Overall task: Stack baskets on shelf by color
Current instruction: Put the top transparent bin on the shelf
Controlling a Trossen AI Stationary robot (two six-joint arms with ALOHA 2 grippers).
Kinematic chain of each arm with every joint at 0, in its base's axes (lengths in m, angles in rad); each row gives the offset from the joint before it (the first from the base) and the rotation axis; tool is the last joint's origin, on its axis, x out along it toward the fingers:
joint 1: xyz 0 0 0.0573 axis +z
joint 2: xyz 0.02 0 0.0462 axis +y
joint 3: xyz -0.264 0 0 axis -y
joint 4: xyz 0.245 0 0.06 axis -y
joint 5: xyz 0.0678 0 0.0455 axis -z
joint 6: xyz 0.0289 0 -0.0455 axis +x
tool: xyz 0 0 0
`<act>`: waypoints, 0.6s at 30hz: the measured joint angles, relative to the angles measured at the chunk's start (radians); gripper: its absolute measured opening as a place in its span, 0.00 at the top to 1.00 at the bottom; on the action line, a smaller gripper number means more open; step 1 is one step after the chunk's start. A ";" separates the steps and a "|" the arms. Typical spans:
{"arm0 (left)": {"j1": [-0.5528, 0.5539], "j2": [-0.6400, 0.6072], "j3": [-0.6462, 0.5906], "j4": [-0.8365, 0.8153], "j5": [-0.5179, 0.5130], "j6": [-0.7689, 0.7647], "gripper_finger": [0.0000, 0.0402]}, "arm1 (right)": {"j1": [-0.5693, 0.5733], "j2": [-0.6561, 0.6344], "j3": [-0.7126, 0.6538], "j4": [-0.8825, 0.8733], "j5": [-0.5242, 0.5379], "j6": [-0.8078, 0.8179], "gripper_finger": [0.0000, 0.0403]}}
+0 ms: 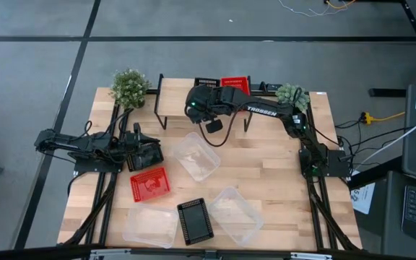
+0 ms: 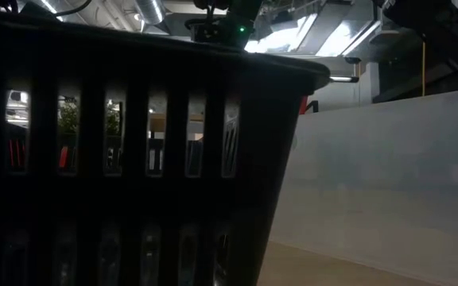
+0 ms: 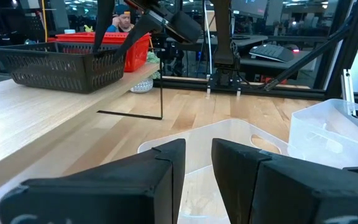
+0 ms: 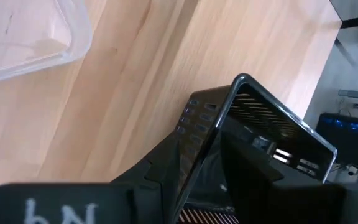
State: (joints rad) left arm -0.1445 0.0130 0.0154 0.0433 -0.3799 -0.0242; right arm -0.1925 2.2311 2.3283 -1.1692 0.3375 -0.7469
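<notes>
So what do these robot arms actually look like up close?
Both arms are dark, jointed tubes with black cables trailing along them. The right arm carries white TROSSEN lettering, and a small green light glows near its wrist. The left arm is equally black. Each ends in two blocky dark fingers, flat-faced; white lettering shows on the right gripper.

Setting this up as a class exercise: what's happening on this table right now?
The right gripper holds a black basket by its rim over the shelf, beside a red basket already there. The left gripper waits raised at the table's left, open. A red basket, two other black baskets and three clear baskets lie on the table.
</notes>
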 joint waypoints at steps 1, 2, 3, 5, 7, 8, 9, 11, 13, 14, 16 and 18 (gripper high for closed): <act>0.000 0.000 0.000 0.000 0.000 0.000 0.82 | 0.000 0.000 0.000 0.000 0.000 -0.007 0.71; 0.000 0.000 0.000 0.000 0.000 0.000 0.82 | 0.000 0.000 0.000 0.000 0.000 -0.018 0.71; 0.000 0.000 0.000 0.000 0.000 0.000 0.82 | -0.001 0.000 0.000 -0.001 0.000 -0.029 0.71; 0.000 0.000 0.000 0.000 0.000 0.000 0.82 | -0.001 0.000 0.000 0.000 0.001 -0.055 0.71; 0.000 0.000 0.000 0.000 0.000 0.000 0.82 | -0.001 0.000 0.000 0.003 0.001 -0.056 0.71; 0.000 0.000 0.000 0.000 0.000 0.000 0.82 | -0.001 0.000 0.000 0.005 0.001 -0.049 0.71; 0.000 0.000 0.000 0.000 0.000 0.001 0.82 | -0.001 0.000 0.000 0.006 0.001 -0.047 0.71; 0.000 0.000 0.000 0.000 0.000 0.001 0.82 | -0.001 0.000 0.000 0.012 0.002 -0.047 0.71; 0.000 0.000 0.000 0.000 0.000 0.001 0.82 | 0.006 0.000 0.000 0.023 0.009 -0.047 0.71; 0.000 0.000 0.000 0.000 0.000 0.001 0.82 | 0.009 0.000 0.000 0.026 0.015 -0.047 0.71; 0.000 0.000 0.000 0.000 0.000 0.001 0.82 | 0.018 0.000 0.000 0.028 0.037 -0.047 0.71; 0.000 0.000 0.000 0.000 0.000 0.001 0.82 | 0.027 0.000 0.000 0.028 0.072 -0.047 0.71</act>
State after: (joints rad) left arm -0.1448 0.0129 0.0154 0.0433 -0.3798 -0.0235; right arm -0.1656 2.2311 2.3283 -1.1416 0.4095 -0.7944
